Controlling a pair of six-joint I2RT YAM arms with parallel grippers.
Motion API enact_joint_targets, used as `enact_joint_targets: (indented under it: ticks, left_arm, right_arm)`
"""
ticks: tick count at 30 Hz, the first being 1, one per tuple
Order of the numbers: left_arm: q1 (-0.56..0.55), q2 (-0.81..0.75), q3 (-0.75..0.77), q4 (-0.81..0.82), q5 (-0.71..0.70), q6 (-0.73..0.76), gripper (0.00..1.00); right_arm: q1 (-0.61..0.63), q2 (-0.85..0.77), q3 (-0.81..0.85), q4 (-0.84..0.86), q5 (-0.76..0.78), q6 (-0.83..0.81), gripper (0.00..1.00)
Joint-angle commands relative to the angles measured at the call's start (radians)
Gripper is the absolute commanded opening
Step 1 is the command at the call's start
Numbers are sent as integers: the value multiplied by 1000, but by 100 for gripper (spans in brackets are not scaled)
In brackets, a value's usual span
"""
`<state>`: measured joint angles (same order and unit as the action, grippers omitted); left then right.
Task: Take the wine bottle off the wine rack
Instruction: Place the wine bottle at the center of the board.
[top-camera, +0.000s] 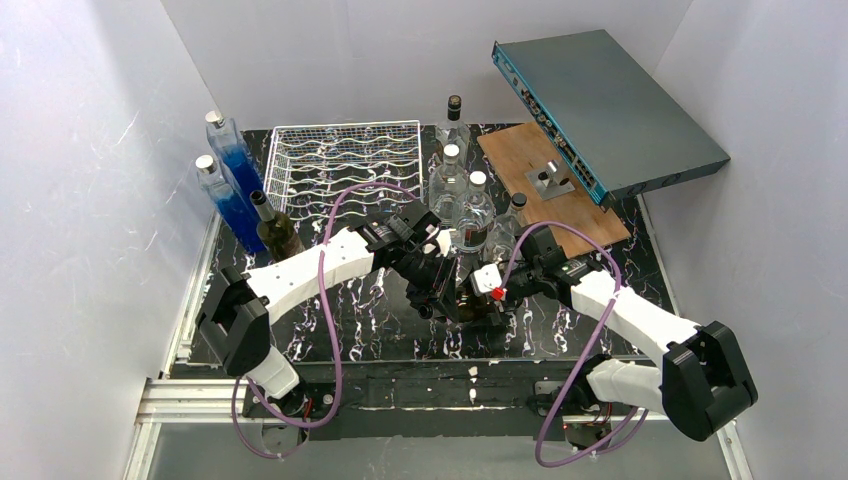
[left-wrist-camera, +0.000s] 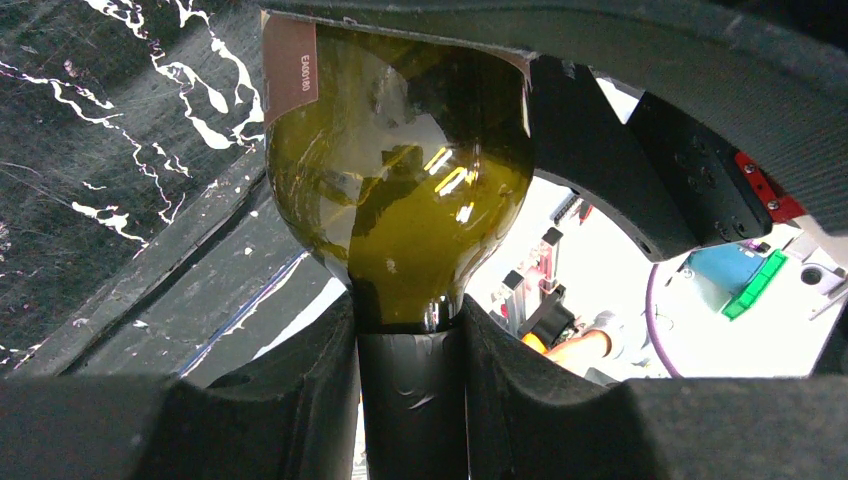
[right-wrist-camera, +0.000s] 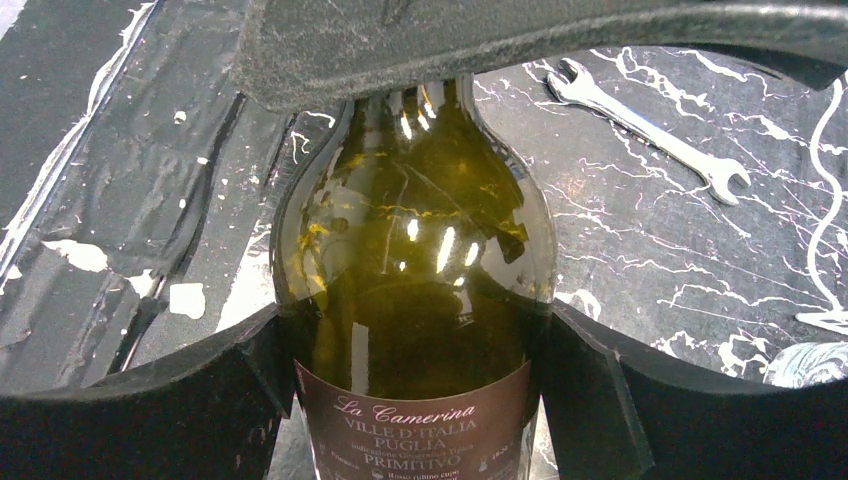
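Observation:
A dark green wine bottle (top-camera: 463, 297) with a maroon label is held between my two grippers over the front middle of the black marbled table, away from the wine rack. My left gripper (top-camera: 437, 287) is shut on its black-foiled neck (left-wrist-camera: 410, 400), with the bottle's shoulder (left-wrist-camera: 400, 190) just past the fingers. My right gripper (top-camera: 492, 290) is shut on the bottle's body (right-wrist-camera: 415, 300) at the label's top edge, with a finger (right-wrist-camera: 590, 400) against each side. The silver-white wire wine rack (top-camera: 345, 160) lies at the back left with no bottle in it.
A second dark bottle (top-camera: 272, 228) and two blue bottles (top-camera: 232, 165) stand left of the rack. Several clear bottles (top-camera: 462, 195) stand right of it. A wooden board (top-camera: 550, 185) and a grey-teal box (top-camera: 605, 110) sit at the back right. A wrench (right-wrist-camera: 650, 130) lies on the table.

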<state>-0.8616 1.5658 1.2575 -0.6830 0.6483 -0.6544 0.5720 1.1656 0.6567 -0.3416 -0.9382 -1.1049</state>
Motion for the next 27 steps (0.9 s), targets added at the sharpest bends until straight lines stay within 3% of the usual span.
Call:
enact_joint_targets:
  ticks: [1, 8, 18, 27]
  left_arm:
    - [-4, -41, 24, 37, 59, 13, 12]
    - [-1, -50, 20, 39, 48, 17, 34]
    - [1, -79, 1, 38, 32, 21, 75]
    - [4, -183, -50, 97, -36, 21, 95]
  right_arm:
    - [6, 10, 21, -10, -20, 10, 49]
    - [8, 17, 23, -9, -20, 15, 43]
    - [8, 20, 27, -10, -29, 22, 40]
    - [-2, 17, 39, -27, -52, 27, 38]
